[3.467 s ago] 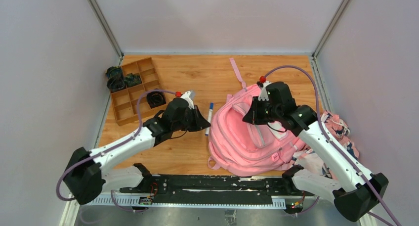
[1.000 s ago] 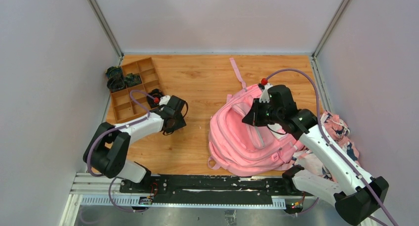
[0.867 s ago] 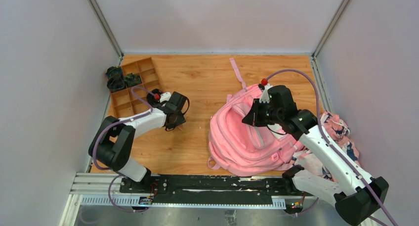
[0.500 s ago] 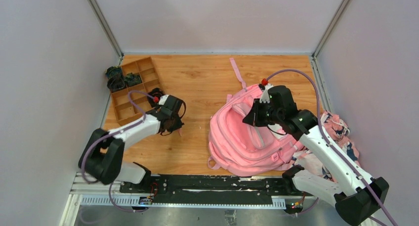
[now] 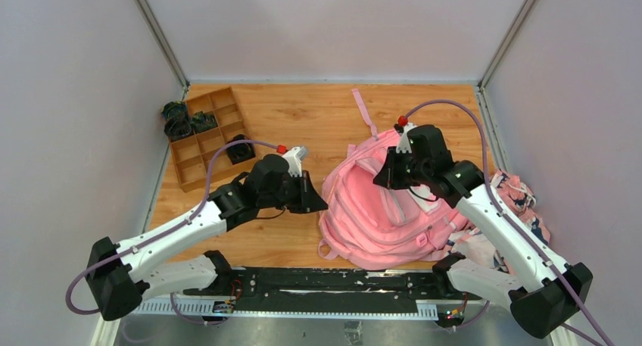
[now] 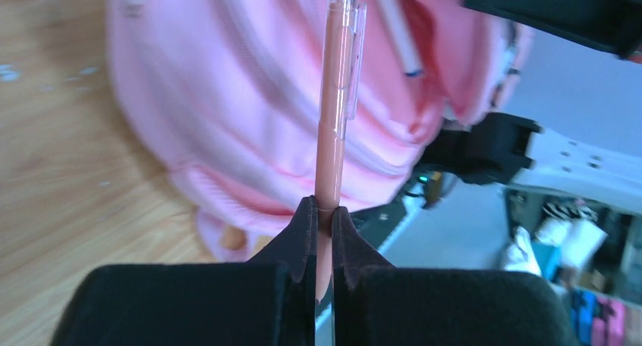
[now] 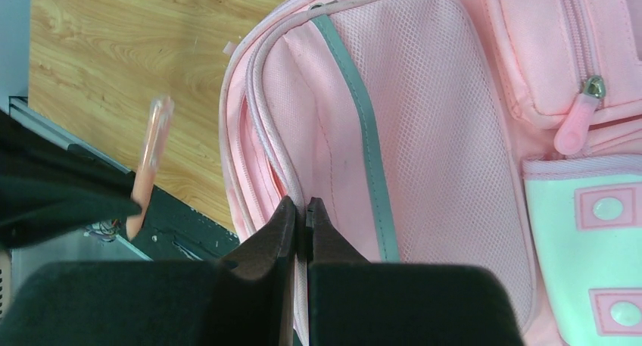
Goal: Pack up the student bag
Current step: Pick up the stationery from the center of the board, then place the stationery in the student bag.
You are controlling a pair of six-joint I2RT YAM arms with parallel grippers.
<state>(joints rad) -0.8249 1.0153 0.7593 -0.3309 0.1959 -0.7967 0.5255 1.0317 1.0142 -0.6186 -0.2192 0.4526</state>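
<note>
The student bag point(image 5: 378, 213), a large pink backpack, lies on the wooden table right of centre. My left gripper point(image 5: 316, 204) sits at its left edge, shut on a salmon-pink pen point(image 6: 333, 119). The pen sticks out from the jaws point(image 6: 319, 207) and points at the bag point(image 6: 227, 96). My right gripper point(image 5: 382, 178) is over the bag's upper part. It point(image 7: 300, 204) is shut on the pink piped rim of a bag point(image 7: 454, 119) pocket beside a grey strip. The pen point(image 7: 151, 153) shows at the left of the right wrist view. A white stick with a dark blue band point(image 6: 399, 35) lies in a fold of the bag.
A wooden divided tray point(image 5: 204, 138) with dark bundles point(image 5: 180, 119) stands at the back left. A pink-white-navy patterned cloth bundle point(image 5: 522, 202) lies right of the bag. The black mounting rail point(image 5: 303, 278) runs along the near edge. Grey walls enclose the table.
The left arm swung from beside the tray across to the bag's left edge, and its jaws closed on the pen. The right arm stayed almost still on the bag.
</note>
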